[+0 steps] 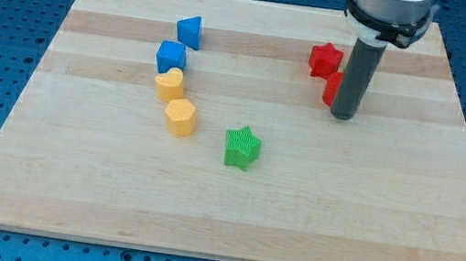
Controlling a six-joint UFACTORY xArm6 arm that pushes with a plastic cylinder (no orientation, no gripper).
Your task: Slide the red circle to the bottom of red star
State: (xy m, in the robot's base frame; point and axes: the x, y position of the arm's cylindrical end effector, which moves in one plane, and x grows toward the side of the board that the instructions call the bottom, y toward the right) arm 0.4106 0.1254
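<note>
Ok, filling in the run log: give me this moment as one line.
tip: down on board, at view's right of red circle | red circle: just below red star, half hidden by rod | other blocks: untouched at view's left and centre

A single robot arm comes down from the view's top right. Only its lowest part shows: a silver-grey cylindrical wrist ringed by a black collar. Below it hangs a straight dark grey rod, held upright. My tip (pixel 341 117), the rod's lower end, rests at the tabletop (pixel 230 213) surface, in the view's upper right area.
</note>
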